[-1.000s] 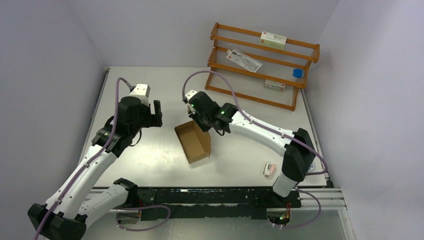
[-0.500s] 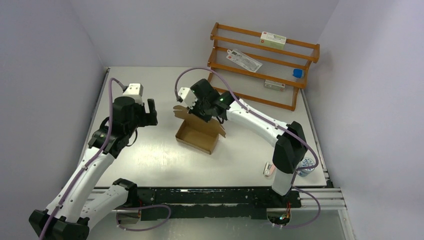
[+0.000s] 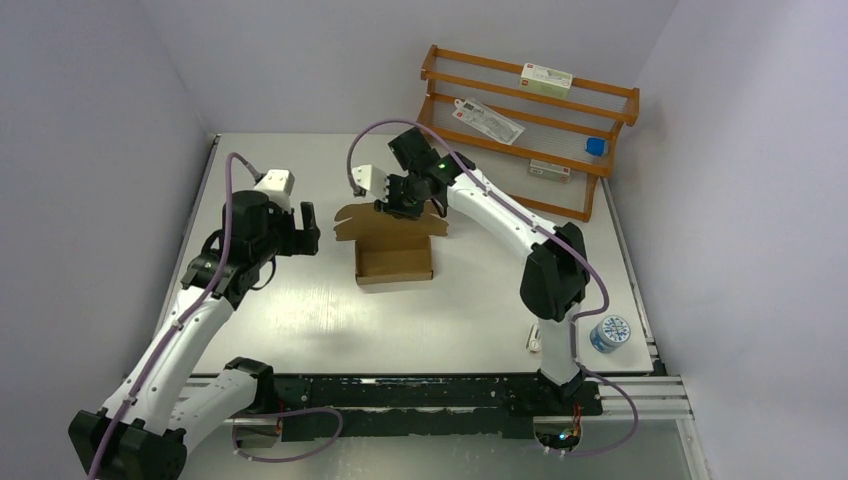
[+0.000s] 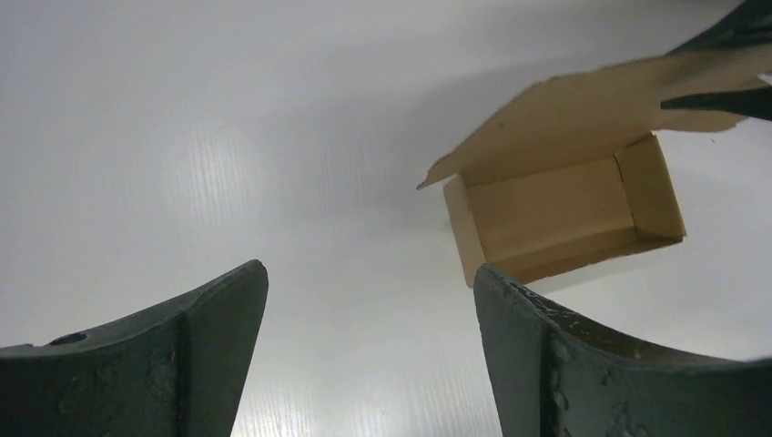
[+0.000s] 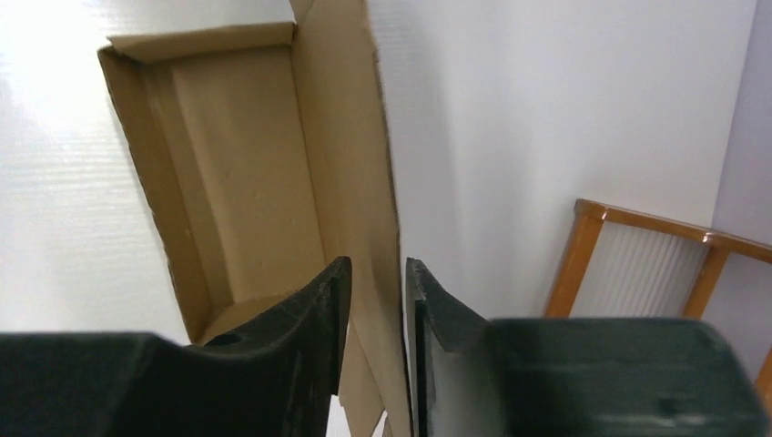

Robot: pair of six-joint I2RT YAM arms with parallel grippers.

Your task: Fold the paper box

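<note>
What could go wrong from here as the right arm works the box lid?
1. The right gripper straddles only the thin lid flap of the paper box; whether it is clamped is unclear, so the flap may slip out or crease.
2. The left gripper hangs open, apart from the box, so nothing pins it: a push on the lid could slide or tip it.

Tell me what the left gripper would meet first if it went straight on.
Probably the bare table, seen between the open jaws of the left gripper; the paper box lies just off that line, though depth is unclear.
</note>
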